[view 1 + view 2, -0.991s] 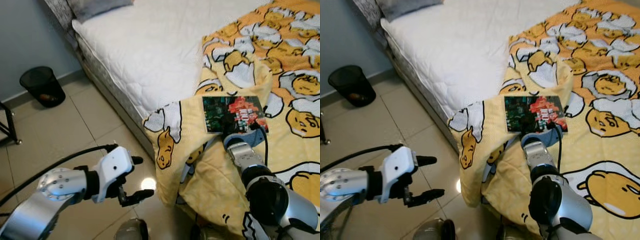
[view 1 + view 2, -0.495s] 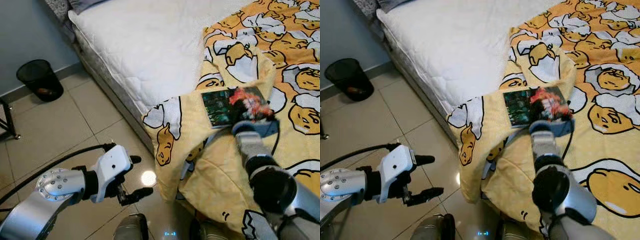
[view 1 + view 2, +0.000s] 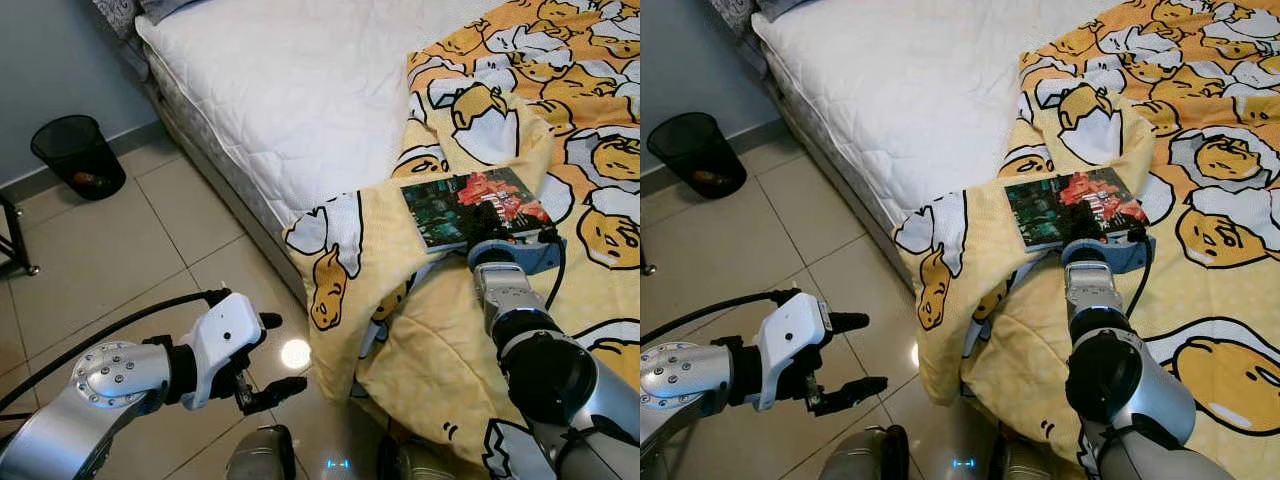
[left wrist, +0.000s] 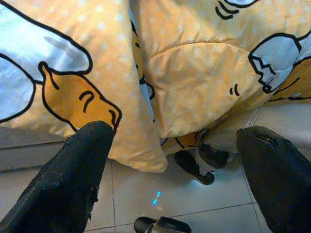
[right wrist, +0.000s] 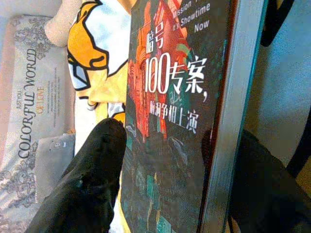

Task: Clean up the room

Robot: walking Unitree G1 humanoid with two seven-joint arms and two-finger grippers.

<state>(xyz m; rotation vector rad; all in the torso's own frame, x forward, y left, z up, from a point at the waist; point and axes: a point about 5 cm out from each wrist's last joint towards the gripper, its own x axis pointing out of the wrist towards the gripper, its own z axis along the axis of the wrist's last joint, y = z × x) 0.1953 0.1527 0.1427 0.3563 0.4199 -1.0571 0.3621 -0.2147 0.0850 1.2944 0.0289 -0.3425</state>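
A book [image 3: 468, 205] with a dark green and red cover lies on the yellow cartoon-egg blanket [image 3: 450, 340] at the bed's edge. My right gripper [image 3: 489, 224] reaches along the blanket to the book's near edge. In the right wrist view the book [image 5: 180, 121] sits between the two black fingers [image 5: 92, 184], but the gripper is still open around it. My left gripper [image 3: 283, 352] hangs open over the tiled floor, beside the hanging blanket fold [image 4: 194, 82], with nothing between its fingers.
The bare white mattress [image 3: 300, 90] fills the bed's left half, with a grey pillow [image 3: 165, 8] at the top. A black mesh bin [image 3: 78, 157] stands on the floor by the wall. A black stand leg [image 3: 14, 240] is at the far left.
My right wrist has pushed further up the blanket to the book's near edge, and the book has shifted slightly with it. The camera has tilted a little. The left arm stays put.
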